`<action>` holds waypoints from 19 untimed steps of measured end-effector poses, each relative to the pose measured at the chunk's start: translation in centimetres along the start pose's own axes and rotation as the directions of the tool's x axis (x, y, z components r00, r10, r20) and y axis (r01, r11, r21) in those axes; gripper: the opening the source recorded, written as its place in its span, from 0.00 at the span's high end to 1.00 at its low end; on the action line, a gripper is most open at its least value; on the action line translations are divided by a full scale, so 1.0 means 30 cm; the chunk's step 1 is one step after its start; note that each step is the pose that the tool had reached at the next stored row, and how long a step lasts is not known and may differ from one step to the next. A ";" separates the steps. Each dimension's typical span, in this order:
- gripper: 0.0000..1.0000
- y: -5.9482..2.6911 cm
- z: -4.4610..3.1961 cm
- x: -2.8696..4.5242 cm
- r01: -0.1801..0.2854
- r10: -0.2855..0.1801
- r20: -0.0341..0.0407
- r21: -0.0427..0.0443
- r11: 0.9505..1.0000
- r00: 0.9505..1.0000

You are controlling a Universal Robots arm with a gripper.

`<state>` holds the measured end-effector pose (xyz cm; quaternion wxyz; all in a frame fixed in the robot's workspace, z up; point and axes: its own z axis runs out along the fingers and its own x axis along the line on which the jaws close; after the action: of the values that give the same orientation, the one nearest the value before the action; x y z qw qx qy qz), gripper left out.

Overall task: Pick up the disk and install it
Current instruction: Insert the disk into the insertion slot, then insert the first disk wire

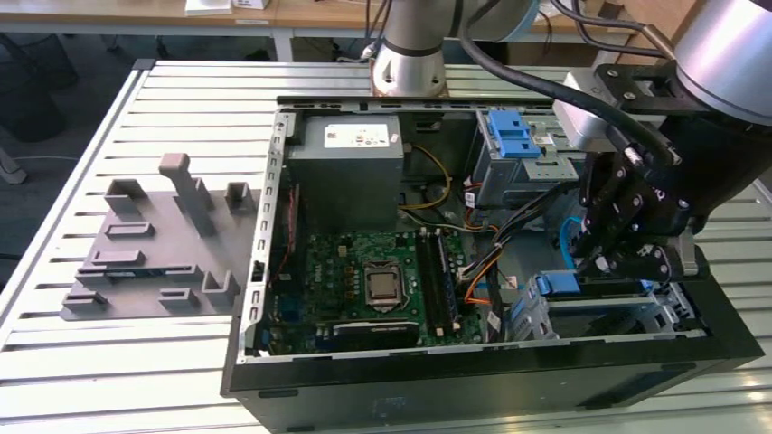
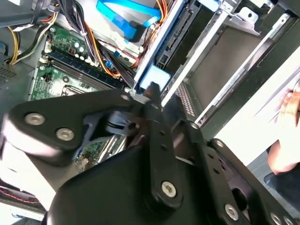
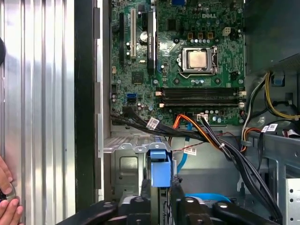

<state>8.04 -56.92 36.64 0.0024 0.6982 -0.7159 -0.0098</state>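
Observation:
The disk (image 1: 558,284) stands on edge in the drive bay at the front corner of the open computer case (image 1: 483,371), on the exterior view's right. Its blue plastic rail end (image 3: 160,168) shows in both wrist views, between two black fingers (image 3: 146,188). My gripper (image 1: 599,271) reaches down into the case and is closing on the disk. In the second wrist view the gripper (image 2: 151,91) is at the blue rail (image 2: 155,76) beside the silver bay frame. Most of the disk's body is hidden by the gripper and the bay.
A grey power-supply box (image 1: 350,149) and a silver cage with a blue latch (image 1: 513,136) sit at the case's far side. The green motherboard (image 3: 187,61) and loose cables (image 3: 206,136) lie beside the bay. A grey fixture (image 1: 157,244) stands on the slatted table. A person's hand (image 3: 7,206) rests nearby.

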 end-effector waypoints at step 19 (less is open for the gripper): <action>0.89 -0.001 0.029 0.000 0.000 0.000 0.000 0.000 1.000 1.000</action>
<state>8.07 -56.92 35.78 0.0025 0.6982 -0.7159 -0.0098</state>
